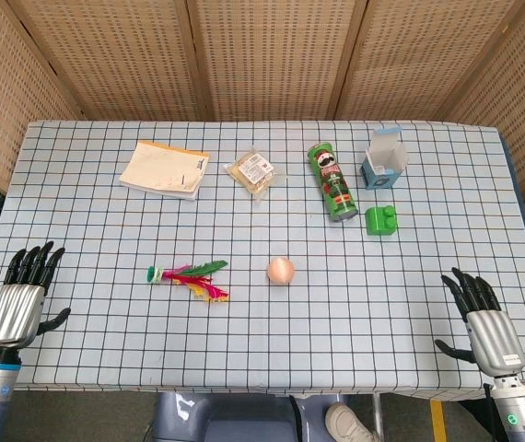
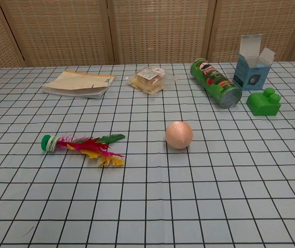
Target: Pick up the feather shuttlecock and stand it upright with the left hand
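The checked bench [image 1: 355,304] is flanked by the left hand [image 1: 21,299] and right hand [image 1: 484,318], both seen empty with fingers spread (head view only). The feather shuttlecock [image 2: 83,146] is laid flat, left of the peach ball [image 2: 179,135], well apart from both hands.

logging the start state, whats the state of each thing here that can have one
shuttlecock: lying flat, not held
can: on its side
blue box: upright, top flap open
booklet: closed, flat
ball: resting, untouched
left hand: open, holding nothing
right hand: open, holding nothing
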Available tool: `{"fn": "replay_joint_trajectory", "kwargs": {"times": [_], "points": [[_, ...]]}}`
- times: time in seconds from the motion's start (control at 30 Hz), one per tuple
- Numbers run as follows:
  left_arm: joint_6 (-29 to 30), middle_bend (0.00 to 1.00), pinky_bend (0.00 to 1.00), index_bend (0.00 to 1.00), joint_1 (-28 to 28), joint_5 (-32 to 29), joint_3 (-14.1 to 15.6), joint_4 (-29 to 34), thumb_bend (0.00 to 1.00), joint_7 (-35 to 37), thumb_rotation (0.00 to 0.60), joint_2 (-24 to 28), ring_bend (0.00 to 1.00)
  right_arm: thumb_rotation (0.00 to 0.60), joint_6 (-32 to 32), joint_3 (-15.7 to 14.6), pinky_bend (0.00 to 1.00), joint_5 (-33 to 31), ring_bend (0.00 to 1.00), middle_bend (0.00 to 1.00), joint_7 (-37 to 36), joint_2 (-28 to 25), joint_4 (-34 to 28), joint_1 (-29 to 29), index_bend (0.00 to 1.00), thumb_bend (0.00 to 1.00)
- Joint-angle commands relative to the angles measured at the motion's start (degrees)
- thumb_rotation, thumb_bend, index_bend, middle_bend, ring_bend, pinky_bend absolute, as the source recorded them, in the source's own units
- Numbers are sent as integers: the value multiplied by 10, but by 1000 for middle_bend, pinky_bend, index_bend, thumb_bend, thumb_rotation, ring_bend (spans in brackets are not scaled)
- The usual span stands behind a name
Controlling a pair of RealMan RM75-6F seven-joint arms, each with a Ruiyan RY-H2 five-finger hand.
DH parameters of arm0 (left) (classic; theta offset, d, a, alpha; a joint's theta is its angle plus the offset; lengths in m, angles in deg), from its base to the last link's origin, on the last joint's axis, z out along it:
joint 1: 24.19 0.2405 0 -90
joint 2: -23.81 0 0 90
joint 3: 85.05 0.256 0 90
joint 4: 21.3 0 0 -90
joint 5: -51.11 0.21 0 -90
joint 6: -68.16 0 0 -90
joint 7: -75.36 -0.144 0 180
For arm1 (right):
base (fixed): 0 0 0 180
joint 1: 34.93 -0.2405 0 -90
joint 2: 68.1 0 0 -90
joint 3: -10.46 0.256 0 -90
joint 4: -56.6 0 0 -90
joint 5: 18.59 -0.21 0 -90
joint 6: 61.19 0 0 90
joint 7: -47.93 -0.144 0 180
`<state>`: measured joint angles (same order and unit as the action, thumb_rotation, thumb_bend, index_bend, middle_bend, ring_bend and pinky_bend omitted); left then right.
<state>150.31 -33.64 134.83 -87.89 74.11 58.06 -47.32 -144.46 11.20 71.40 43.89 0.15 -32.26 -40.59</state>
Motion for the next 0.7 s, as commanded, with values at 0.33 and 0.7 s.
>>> {"fn": "replay_joint_trajectory", "kwargs": {"times": [0.33, 0.7], "points": [[1, 0, 0, 0, 0, -6, -5, -2, 198, 7, 600, 1, 0, 600, 1, 1, 0, -3, 0, 0, 2, 0, -2, 0, 1, 41], [-4, 0, 0, 11, -4, -4, -4, -4, 200, 8, 600, -2, 0, 600, -3, 1, 0, -2, 0, 0, 1, -3, -4, 2, 2, 41]]}}
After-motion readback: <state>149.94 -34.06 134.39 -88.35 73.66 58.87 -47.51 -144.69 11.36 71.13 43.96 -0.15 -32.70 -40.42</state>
